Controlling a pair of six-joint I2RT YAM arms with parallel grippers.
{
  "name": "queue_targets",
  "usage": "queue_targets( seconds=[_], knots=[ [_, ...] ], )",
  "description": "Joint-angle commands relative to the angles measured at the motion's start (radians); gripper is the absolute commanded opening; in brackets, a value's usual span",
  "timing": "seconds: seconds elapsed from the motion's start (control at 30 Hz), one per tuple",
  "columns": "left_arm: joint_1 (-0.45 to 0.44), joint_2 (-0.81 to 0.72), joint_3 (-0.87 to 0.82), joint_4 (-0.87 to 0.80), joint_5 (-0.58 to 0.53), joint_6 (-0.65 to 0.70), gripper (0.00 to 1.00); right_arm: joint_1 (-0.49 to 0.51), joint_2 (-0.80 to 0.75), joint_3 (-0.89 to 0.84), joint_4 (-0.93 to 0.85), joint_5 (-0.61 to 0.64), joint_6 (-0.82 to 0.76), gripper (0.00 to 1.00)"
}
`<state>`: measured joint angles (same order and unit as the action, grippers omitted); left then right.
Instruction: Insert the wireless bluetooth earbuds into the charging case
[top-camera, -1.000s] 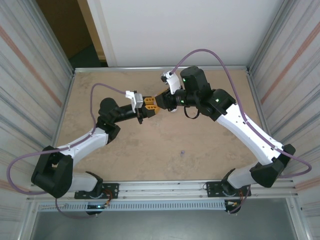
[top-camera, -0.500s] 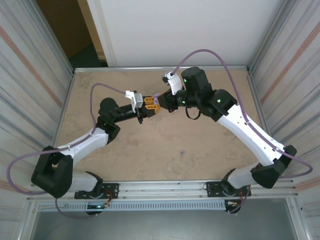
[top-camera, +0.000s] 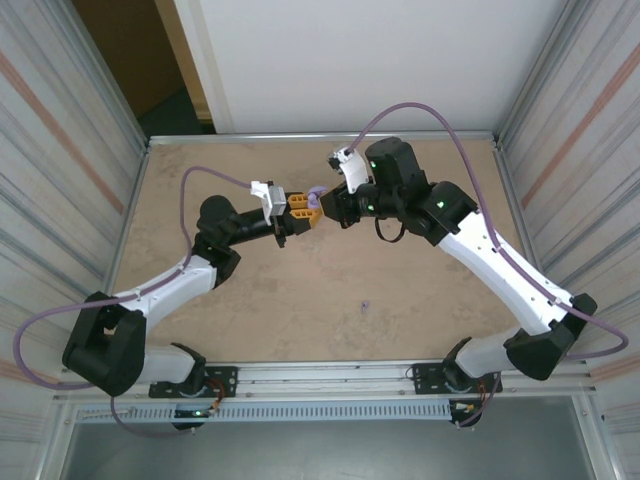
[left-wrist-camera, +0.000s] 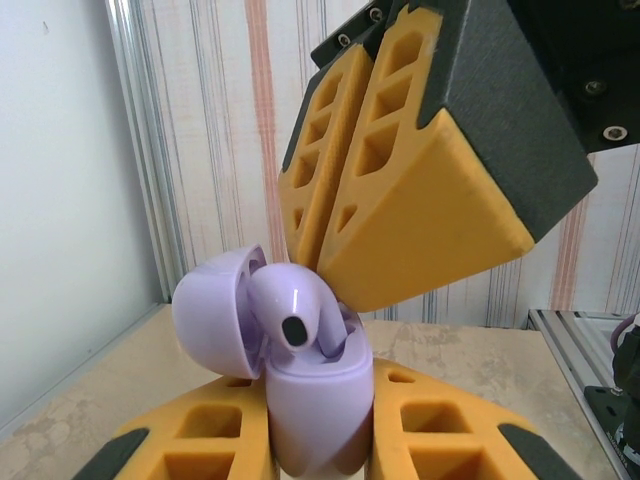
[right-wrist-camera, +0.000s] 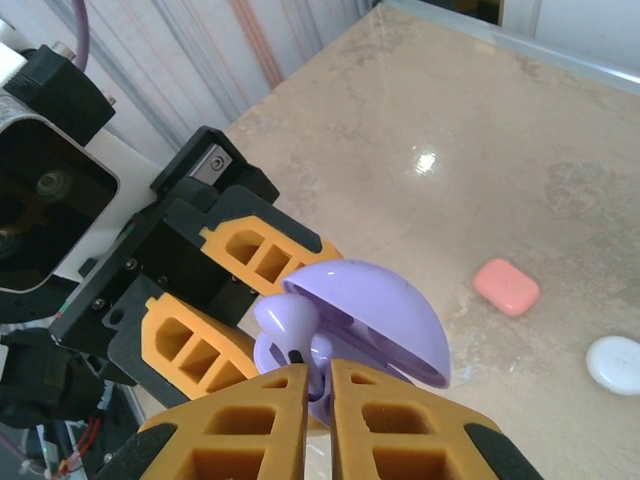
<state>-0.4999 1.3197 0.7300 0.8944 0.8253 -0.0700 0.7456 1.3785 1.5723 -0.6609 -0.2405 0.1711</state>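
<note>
above the worktop's (top-camera: 200, 300) far middle, left claw (left-wrist-camera: 318, 405) grasps the open purple charging case (right-wrist-camera: 375, 320); right claw (right-wrist-camera: 318, 372), clenched, touches the purple earbud (left-wrist-camera: 290, 310) inside.

Purple earbud (right-wrist-camera: 287, 320) in the open purple case (right-wrist-camera: 385, 312) (lid up), right gripper (right-wrist-camera: 318, 374) tips together just beside.

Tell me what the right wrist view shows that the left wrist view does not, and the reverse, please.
From the right wrist: a pink case and a white case lying apart on the table. From the left wrist: the lower half of the purple case, seated between the jaws of the left gripper. Shared: the purple case's open lid, and the right gripper shut on the purple earbud at the case's mouth.
</note>
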Motion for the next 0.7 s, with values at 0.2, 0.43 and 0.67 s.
queue_targets(
  seconds=[0.2,0.43,0.67],
  knots=[
    [-0.008,-0.022,0.011,0.007,-0.008,0.033,0.0,-0.007,-0.048,0.005,0.005,-0.005,-0.008,0.25],
    [-0.037,-0.016,0.045,-0.106,-0.031,0.114,0.0,0.015,-0.045,0.037,0.027,0.051,-0.021,0.51],
    [-0.042,-0.009,0.046,-0.11,-0.037,0.123,0.0,0.024,-0.03,0.051,0.026,0.151,-0.044,0.74]
  ],
)
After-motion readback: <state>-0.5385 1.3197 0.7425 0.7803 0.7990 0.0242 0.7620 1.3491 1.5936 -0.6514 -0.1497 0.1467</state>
